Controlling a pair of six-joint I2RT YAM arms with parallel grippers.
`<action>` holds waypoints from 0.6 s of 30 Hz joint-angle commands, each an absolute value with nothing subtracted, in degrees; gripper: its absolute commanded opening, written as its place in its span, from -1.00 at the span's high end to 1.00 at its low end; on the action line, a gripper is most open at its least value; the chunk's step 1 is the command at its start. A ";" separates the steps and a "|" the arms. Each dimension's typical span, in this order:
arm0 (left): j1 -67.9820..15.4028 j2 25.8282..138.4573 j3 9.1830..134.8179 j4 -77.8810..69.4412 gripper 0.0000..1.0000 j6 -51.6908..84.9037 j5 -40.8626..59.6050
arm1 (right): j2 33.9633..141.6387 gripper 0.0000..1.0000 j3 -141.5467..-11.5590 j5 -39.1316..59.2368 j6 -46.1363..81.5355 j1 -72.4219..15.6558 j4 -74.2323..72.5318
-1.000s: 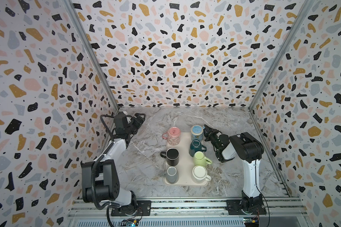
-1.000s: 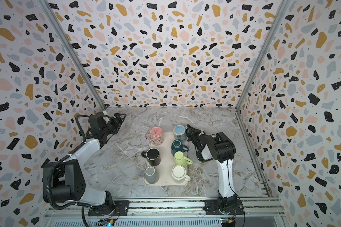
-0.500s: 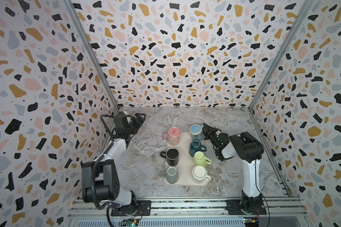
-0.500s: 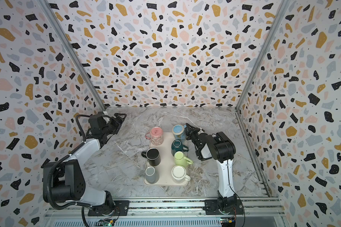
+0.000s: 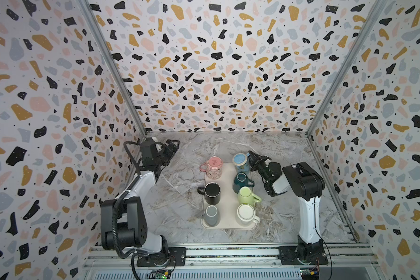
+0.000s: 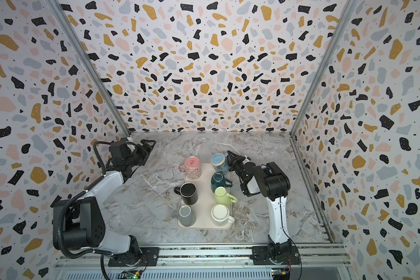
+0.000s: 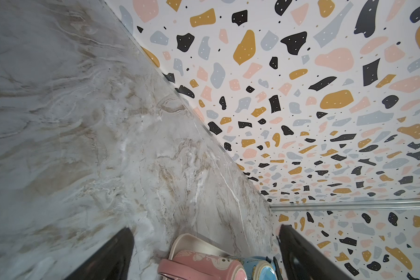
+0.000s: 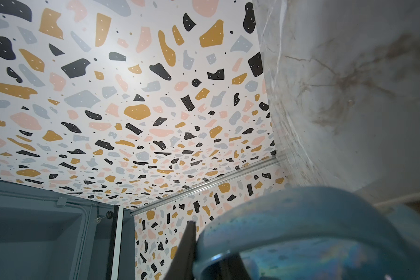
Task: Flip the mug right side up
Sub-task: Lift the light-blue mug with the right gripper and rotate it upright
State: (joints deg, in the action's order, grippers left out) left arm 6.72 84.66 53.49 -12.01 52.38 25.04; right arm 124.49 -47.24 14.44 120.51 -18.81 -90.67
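A light blue mug (image 5: 240, 163) (image 6: 218, 162) stands at the far right corner of the cream tray (image 5: 228, 206), its closed blue end facing up. My right gripper (image 5: 252, 156) (image 6: 230, 156) is shut on the handle at the mug's right side. In the right wrist view the blue mug (image 8: 301, 218) fills the lower right of the frame close to the camera, with one dark finger (image 8: 188, 242) pressed against its curved handle. My left gripper (image 5: 171, 145) (image 7: 204, 230) hangs open near the far left corner, holding nothing; the blue mug (image 7: 260, 266) shows beyond it.
The tray also holds a pink mug (image 5: 214, 167), a dark teal mug (image 5: 239, 181), a black mug (image 5: 212, 192), a light green mug (image 5: 246, 196), a grey mug (image 5: 211, 214) and a cream mug (image 5: 246, 214). Patterned walls enclose the marble table on three sides.
My right gripper has shifted a little toward the back and left at the blue mug's handle, closing slightly. The left arm has not moved.
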 commanded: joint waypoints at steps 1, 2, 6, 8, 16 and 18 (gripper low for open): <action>7.12 84.47 54.38 -13.97 -0.88 52.70 26.08 | 123.77 1.00 -50.11 14.76 130.51 -18.81 -101.93; 7.12 84.46 54.36 -13.97 -0.88 52.67 26.06 | 124.00 1.00 -50.47 14.86 130.44 -18.81 -102.34; 7.12 84.59 54.34 -13.98 -0.88 52.65 26.02 | 124.36 1.00 -51.78 15.55 129.87 -18.81 -103.20; 7.12 84.52 54.45 -13.97 -0.88 52.67 26.02 | 124.45 1.00 -52.25 15.83 129.68 -18.74 -103.68; 7.12 84.66 54.33 -13.97 -0.88 52.68 26.13 | 125.27 1.00 -53.47 16.29 129.34 -18.81 -105.87; 7.12 84.68 54.27 -13.98 -0.88 52.75 26.14 | 125.45 1.00 -53.90 16.46 129.30 -18.81 -106.33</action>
